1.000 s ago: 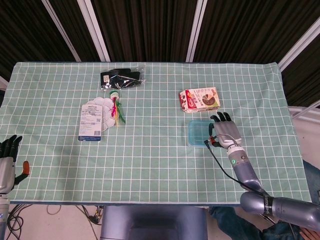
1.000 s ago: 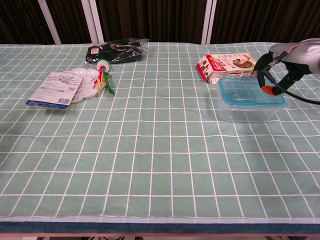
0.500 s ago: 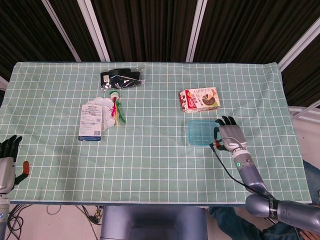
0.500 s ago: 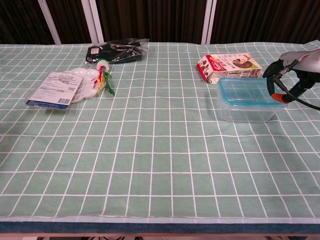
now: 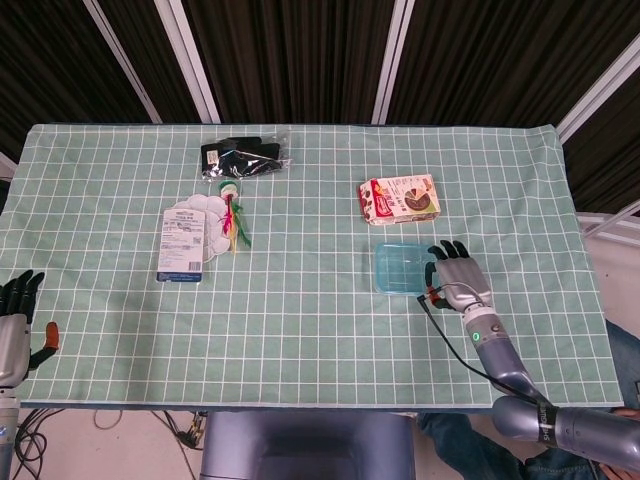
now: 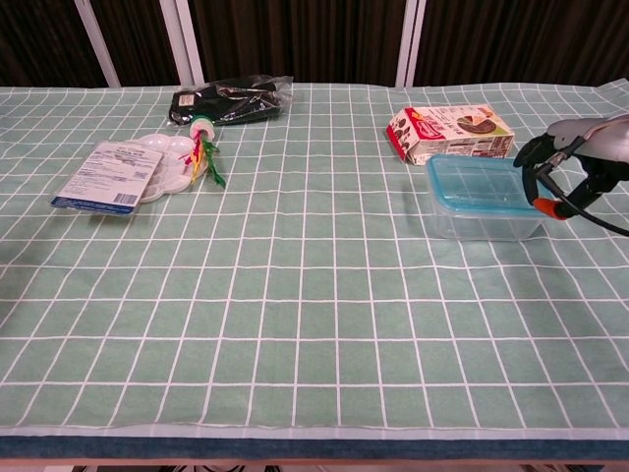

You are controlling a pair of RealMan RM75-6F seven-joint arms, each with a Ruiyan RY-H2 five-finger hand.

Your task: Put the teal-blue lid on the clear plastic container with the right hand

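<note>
Teal-blue lid (image 6: 480, 183) sits on the clear plastic container (image 6: 486, 219), right of centre on the surface (image 5: 320, 320). Right hand (image 5: 458, 273) hovers just beside it, fingers (image 6: 531, 149) loosely spread, holding nothing. Left hand (image 5: 14, 325), lower left, empty, fingers apart.

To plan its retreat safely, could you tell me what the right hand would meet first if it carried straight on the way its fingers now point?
Probably the table top: the right hand points forward and slightly down, just right of the clear container; depth is uncertain.
</note>
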